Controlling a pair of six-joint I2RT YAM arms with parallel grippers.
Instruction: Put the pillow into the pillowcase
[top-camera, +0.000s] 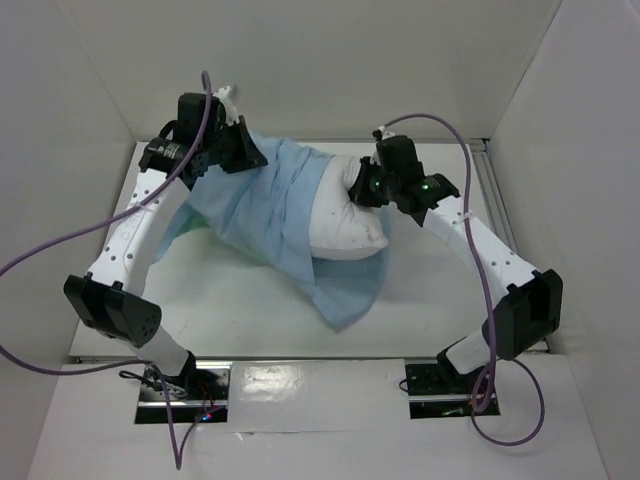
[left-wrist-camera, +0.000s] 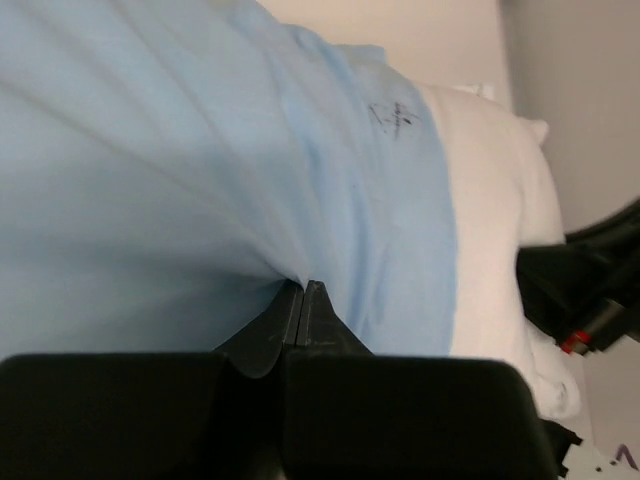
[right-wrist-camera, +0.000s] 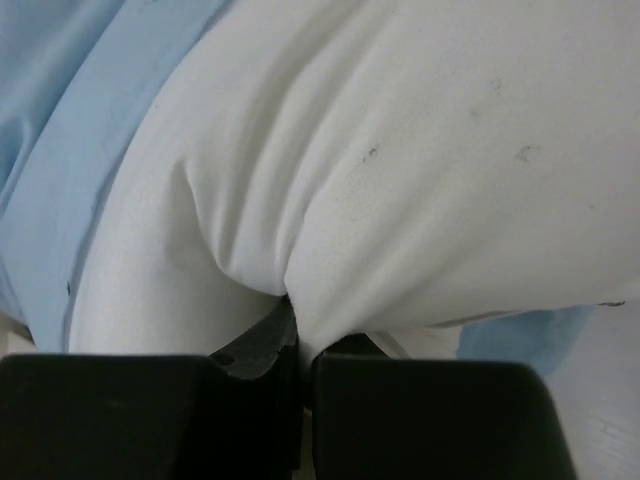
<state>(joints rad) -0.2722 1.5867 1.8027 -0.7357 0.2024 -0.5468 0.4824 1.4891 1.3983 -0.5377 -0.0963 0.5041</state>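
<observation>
White walls box in a pale table (top-camera: 250, 320) that carries the pillow (top-camera: 350, 225), plump and faintly smudged. Its left part is covered by the pillowcase (top-camera: 265, 205), limp and light blue, which spills off the pillow's near side, and its right end is bare. My right gripper (right-wrist-camera: 295, 305) is pinched tight on that bare end. My left gripper (left-wrist-camera: 303, 292) is clamped on case cloth at the pillow's far left. I judge the sleeving partway done. Next I must draw the cloth rightward over the pillow while bracing it.
</observation>
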